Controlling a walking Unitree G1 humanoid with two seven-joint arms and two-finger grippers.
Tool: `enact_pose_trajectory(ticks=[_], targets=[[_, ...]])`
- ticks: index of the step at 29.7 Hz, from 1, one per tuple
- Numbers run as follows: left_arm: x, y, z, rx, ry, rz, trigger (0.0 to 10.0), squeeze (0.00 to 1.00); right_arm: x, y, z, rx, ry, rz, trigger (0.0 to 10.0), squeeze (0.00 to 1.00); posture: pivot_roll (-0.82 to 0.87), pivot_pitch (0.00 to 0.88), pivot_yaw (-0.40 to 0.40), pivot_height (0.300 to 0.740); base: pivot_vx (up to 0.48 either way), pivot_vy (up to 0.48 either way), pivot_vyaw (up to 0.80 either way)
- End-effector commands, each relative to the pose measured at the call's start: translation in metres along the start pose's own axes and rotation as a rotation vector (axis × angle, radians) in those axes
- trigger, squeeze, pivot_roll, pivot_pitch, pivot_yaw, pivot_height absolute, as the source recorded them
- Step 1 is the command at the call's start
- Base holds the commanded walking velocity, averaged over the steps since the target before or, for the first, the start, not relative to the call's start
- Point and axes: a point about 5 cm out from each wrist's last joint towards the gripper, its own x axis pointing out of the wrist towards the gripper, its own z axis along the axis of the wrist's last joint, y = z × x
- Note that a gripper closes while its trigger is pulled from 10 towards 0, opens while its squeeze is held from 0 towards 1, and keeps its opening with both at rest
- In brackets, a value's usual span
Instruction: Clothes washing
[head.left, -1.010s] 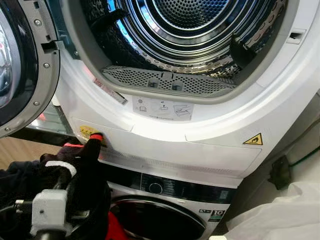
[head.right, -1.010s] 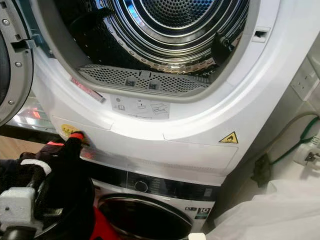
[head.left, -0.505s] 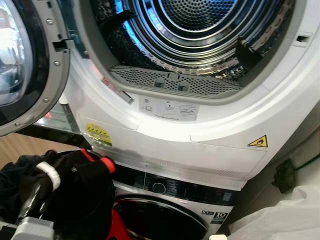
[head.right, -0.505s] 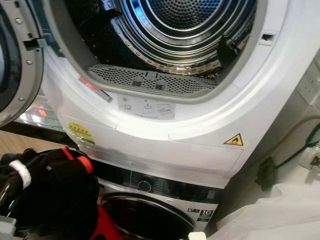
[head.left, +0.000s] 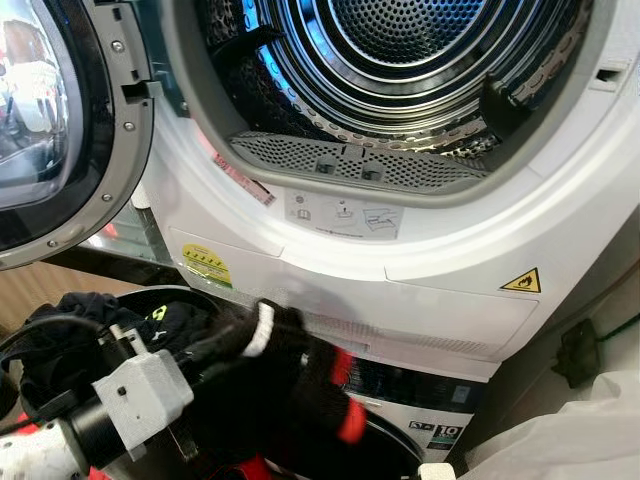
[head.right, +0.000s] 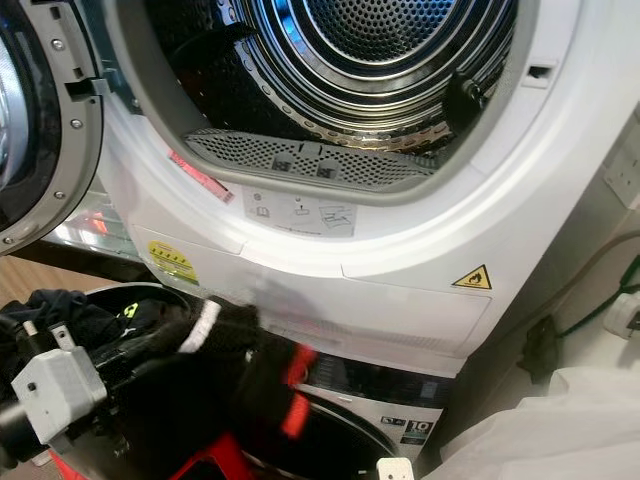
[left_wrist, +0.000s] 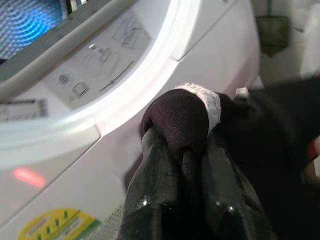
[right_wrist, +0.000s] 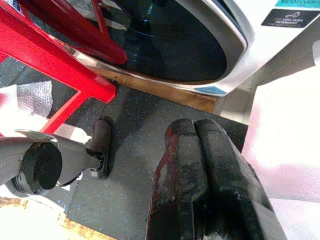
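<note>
1. A black garment (head.left: 290, 390) with white and red trim is clamped between the fingers of the left gripper (left_wrist: 187, 150), as the left wrist view shows: the dark cloth with its white cuff is bunched over the fingertips

2. Compared with half a second ago, the garment has been swung from the lower left toward the middle, and it is now held out in front of the white lower panel of the dryer (head.left: 420, 300), just below the yellow sticker (head.left: 207, 266); the cloth is blurred, so motion is judged to be under way

3. The garment is not yet inside the drum (head.left: 400, 60); it hangs below the rim of the round opening, above the washer (head.right: 400, 420) stacked underneath

4. More dark clothing is piled in a basket (head.left: 60, 330) at the lower left, beneath the open dryer door (head.left: 60, 130)

5. The right gripper (right_wrist: 202, 165) is pointed at the dark floor beside the washer door and a red frame (right_wrist: 55, 60), its fingers pressed together with nothing between them

6. The change is read as the start of a lift toward the drum; the garment must be raised clear of the opening's lower rim and the lint filter grille (head.left: 360, 165), where trailing cloth could catch
</note>
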Motion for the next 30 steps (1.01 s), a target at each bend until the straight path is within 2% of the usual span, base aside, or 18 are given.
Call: enact_pose_trajectory(ticks=[1,2,3,5,7,8,10,12,14,18,20,21,22,26,30], targets=[[0.007,0.01,0.01,0.058,-0.046,-0.08,0.0,0.0,0.0,0.0,-0.001,0.029,0.002,-0.011,10.0,0.0,0.33,0.0,0.03,0.74,0.0,0.0,0.0],[0.014,0.022,0.014,0.088,-0.062,-0.098,0.0,0.0,0.0,0.0,-0.001,0.036,0.002,-0.014,10.0,0.0,0.31,0.0,0.039,0.74,0.0,0.0,0.0],[0.014,0.022,0.014,0.088,-0.062,-0.098,0.0,0.0,0.0,0.0,-0.001,0.036,0.002,-0.014,10.0,0.0,0.31,0.0,0.039,0.74,0.0,0.0,0.0],[0.031,0.05,0.027,0.159,-0.128,-0.099,0.0,0.0,0.0,0.001,-0.001,0.049,-0.001,-0.017,10.0,0.0,0.28,0.0,0.055,0.74,0.0,0.0,0.0],[0.044,0.065,0.036,0.167,-0.179,-0.105,0.0,0.0,0.0,0.002,-0.001,0.055,-0.004,-0.018,10.0,0.0,0.26,0.0,0.067,0.74,0.0,0.0,0.0],[0.053,0.069,0.036,0.142,-0.206,-0.116,0.0,0.0,0.0,0.001,-0.001,0.061,-0.01,-0.022,10.0,0.0,0.23,0.0,0.08,0.74,0.0,0.0,0.0],[0.059,0.067,0.033,0.099,-0.222,-0.121,0.0,0.0,0.0,0.0,0.0,0.073,-0.021,-0.029,10.0,0.0,0.2,0.0,0.088,0.74,0.0,0.0,0.0],[0.064,0.057,0.027,0.035,-0.235,-0.138,0.0,0.0,-0.001,-0.006,0.0,0.098,-0.031,-0.05,10.0,0.0,0.17,0.0,0.095,0.74,0.0,0.0,0.0],[0.066,0.057,0.027,0.022,-0.244,-0.146,0.0,0.0,-0.002,-0.009,-0.003,0.101,-0.028,-0.055,10.0,0.0,0.18,0.0,0.092,0.74,0.0,0.0,0.0],[0.072,0.06,0.032,0.042,-0.257,-0.181,0.0,0.0,-0.004,-0.012,-0.011,0.097,-0.001,-0.066,10.0,0.0,0.19,0.0,0.081,0.74,0.0,0.0,0.0],[0.076,0.067,0.038,0.078,-0.276,-0.189,0.0,0.0,-0.005,-0.012,-0.016,0.087,0.013,-0.064,10.0,0.0,0.2,0.0,0.071,0.74,0.0,0.0,0.0],[0.081,0.078,0.044,0.108,-0.306,-0.174,0.0,0.0,-0.005,-0.011,-0.016,0.075,0.015,-0.054,10.0,0.0,0.2,0.0,0.07,0.74,0.0,0.0,0.0],[0.081,0.078,0.044,0.108,-0.306,-0.174,0.0,0.0,-0.005,-0.011,-0.016,0.075,0.015,-0.054,10.0,0.0,0.2,0.0,0.07,0.74,0.0,0.0,0.0],[0.093,0.096,0.053,0.179,-0.349,-0.132,0.0,0.0,-0.003,-0.01,-0.012,0.074,0.007,-0.052,10.0,0.0,0.2,0.0,0.069,0.74,0.0,0.0,0.0],[0.095,0.1,0.054,0.191,-0.357,-0.134,0.0,0.0,-0.003,-0.01,-0.011,0.074,0.005,-0.052,10.0,0.0,0.2,0.0,0.069,0.74,0.0,0.0,0.0]])
